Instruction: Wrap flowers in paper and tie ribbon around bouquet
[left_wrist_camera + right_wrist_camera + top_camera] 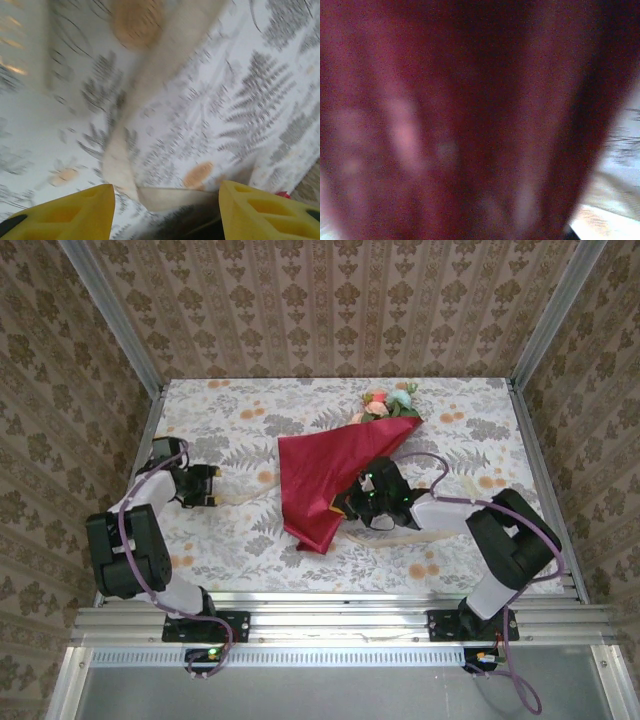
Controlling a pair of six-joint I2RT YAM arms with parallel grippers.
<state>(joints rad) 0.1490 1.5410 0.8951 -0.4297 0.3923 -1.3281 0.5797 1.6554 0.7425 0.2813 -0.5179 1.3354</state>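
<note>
Your red paper (325, 475) lies folded on the counter (240, 550), narrowing toward its near end, with the flowers (388, 402) poking out of its far, wide end. Your left gripper (212, 487) sits well to the left of the paper, released: in its wrist view the yellow fingers (70, 212) stand wide apart, and the pale ribbon (150, 90) runs loose between them toward the paper. Your right gripper (345, 505) presses against the paper's near right edge. Its wrist view is a dark red blur of paper, so you cannot tell whether it is clenched.
</note>
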